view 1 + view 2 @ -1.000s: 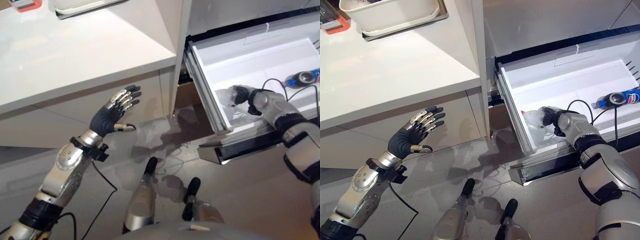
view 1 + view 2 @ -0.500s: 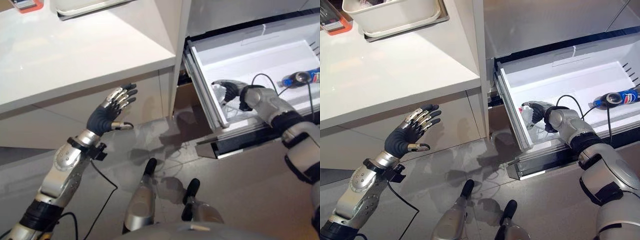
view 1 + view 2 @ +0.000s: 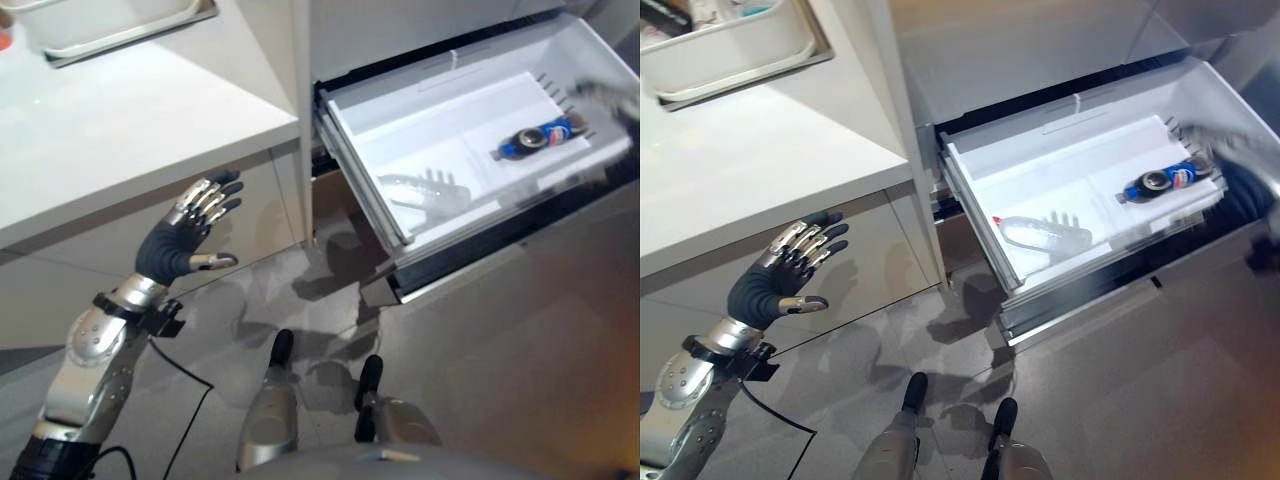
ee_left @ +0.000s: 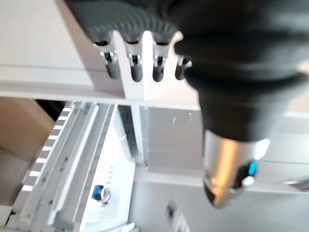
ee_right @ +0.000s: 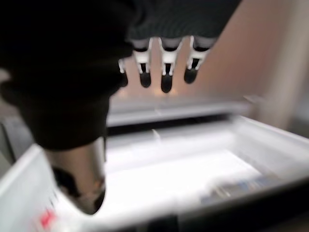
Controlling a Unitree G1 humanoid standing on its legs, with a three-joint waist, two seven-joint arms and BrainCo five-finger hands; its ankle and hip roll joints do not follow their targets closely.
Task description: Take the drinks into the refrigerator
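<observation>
The refrigerator's white drawer (image 3: 1040, 180) stands pulled out. A clear plastic bottle (image 3: 1040, 233) with a red cap lies on its side near the drawer's front left corner, with no hand on it. A blue-labelled dark soda bottle (image 3: 538, 137) lies further right in the drawer, and the same soda bottle (image 4: 102, 194) shows in the left wrist view. My right hand (image 3: 1232, 152) is a blur over the drawer's right end, its fingers (image 5: 165, 72) straight and holding nothing. My left hand (image 3: 178, 243) hovers open in front of the cabinet, away from the drawer.
A white counter (image 3: 150, 120) runs along the left, with a white tub (image 3: 725, 45) on it at the back. Its cabinet front (image 3: 870, 260) stands just left of the drawer. Grey floor (image 3: 520, 330) lies in front of the drawer.
My right hand let go of the clear bottle, which now lies in the drawer, and drew away to the drawer's right end. The camera has shifted. The left hand keeps its pose.
</observation>
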